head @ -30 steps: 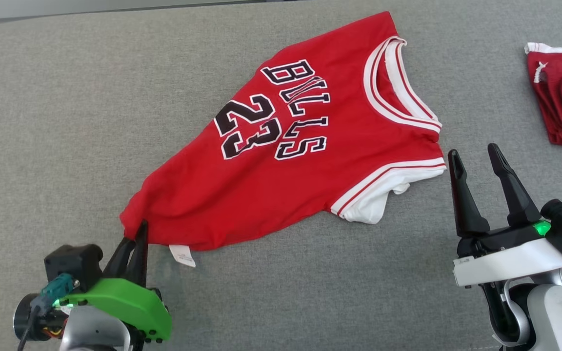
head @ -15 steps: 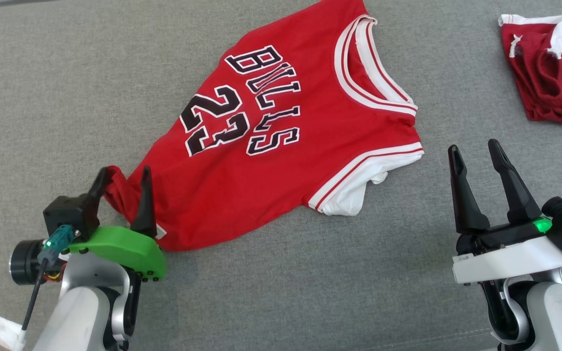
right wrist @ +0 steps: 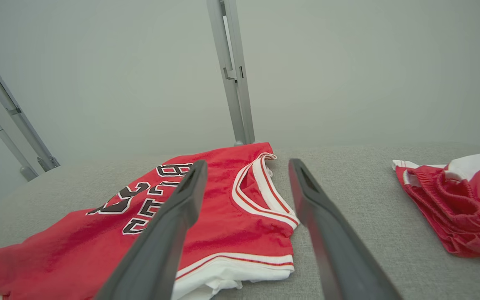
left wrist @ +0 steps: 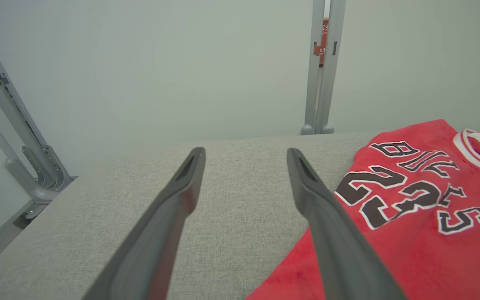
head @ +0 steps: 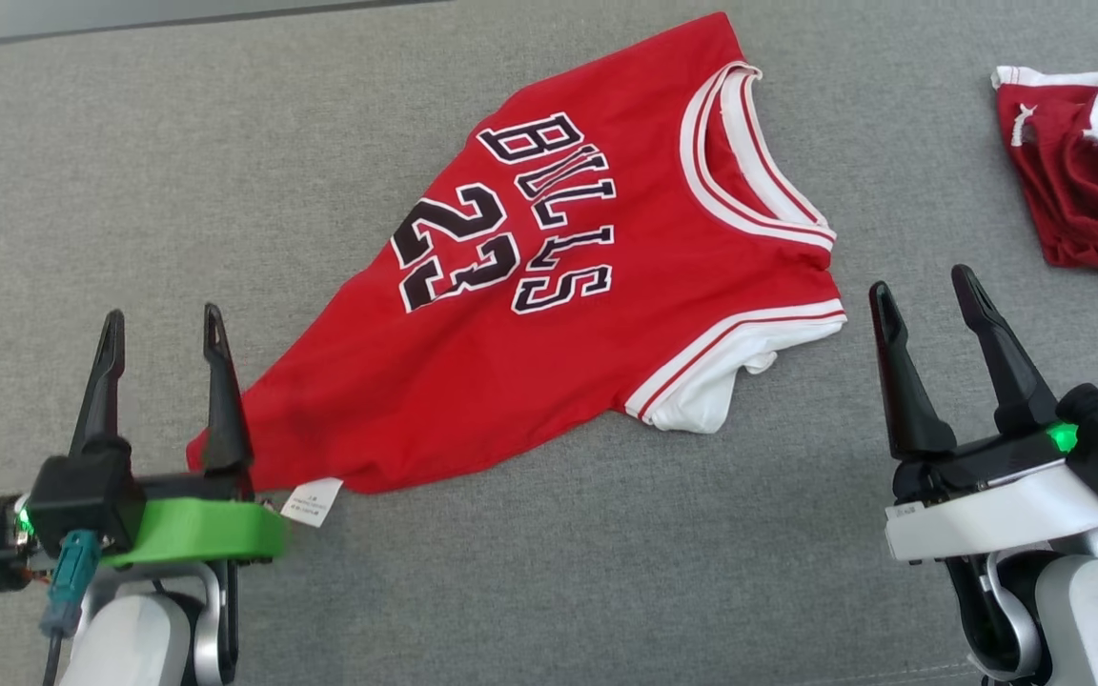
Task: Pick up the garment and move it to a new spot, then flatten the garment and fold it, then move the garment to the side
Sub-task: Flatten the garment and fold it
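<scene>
Garment (head: 606,362) is seen laid on the grey surface (head: 130,143), its long axis slanted from the hem corner just beside the left gripper (head: 163,312) to the collar, nearer the right gripper (head: 921,279), both being held spread and empty

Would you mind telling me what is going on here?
A two-armed robot is working on a red jersey lying on a grey surface. Both grippers are open and hold nothing: the left gripper is by the hem corner, the right gripper near the armhole. The jersey is skewed, not yet flattened or folded. A second red garment lies far right.
</scene>
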Motion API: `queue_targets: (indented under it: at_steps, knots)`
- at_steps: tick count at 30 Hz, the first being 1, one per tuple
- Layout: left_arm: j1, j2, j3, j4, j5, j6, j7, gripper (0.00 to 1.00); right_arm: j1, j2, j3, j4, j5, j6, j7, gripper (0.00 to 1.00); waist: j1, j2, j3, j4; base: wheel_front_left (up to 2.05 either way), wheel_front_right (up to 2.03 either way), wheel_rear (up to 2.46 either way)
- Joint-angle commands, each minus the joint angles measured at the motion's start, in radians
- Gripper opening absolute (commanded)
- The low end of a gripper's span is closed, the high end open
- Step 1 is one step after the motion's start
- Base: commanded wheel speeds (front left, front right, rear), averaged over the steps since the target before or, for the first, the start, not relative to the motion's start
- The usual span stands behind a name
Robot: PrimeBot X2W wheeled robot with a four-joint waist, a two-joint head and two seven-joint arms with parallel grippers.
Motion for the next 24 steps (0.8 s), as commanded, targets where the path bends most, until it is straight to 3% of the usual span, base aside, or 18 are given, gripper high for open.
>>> queue_targets:
  at_steps: [1,11,20,24]
  knots:
    - [0.029,0.009,0.006,-0.007,-0.007,0.005,-0.009,1.0,0.019,-0.005,0.0,-0.004,-0.01,0.0,0.007,1.0,0.0,0.0,-0.024,0.013,0.0,0.0,0.0]
    - [0.133,0.018,0.004,-0.013,-0.029,-0.014,-0.024,1.0,0.068,-0.002,0.0,-0.007,-0.002,0.0,0.03,1.0,0.0,0.0,-0.081,0.017,0.0,0.0,0.0]
    - [0.119,0.028,-0.008,-0.004,-0.034,-0.03,-0.017,1.0,0.075,-0.004,0.0,-0.009,0.006,0.0,0.035,1.0,0.0,0.0,-0.091,0.011,0.0,0.0,0.0]
    - [0.067,0.041,-0.033,-0.009,-0.034,-0.065,0.015,1.0,0.071,-0.002,-0.001,-0.014,0.008,0.0,0.036,1.0,0.0,0.0,-0.079,0.014,0.0,0.0,0.0]
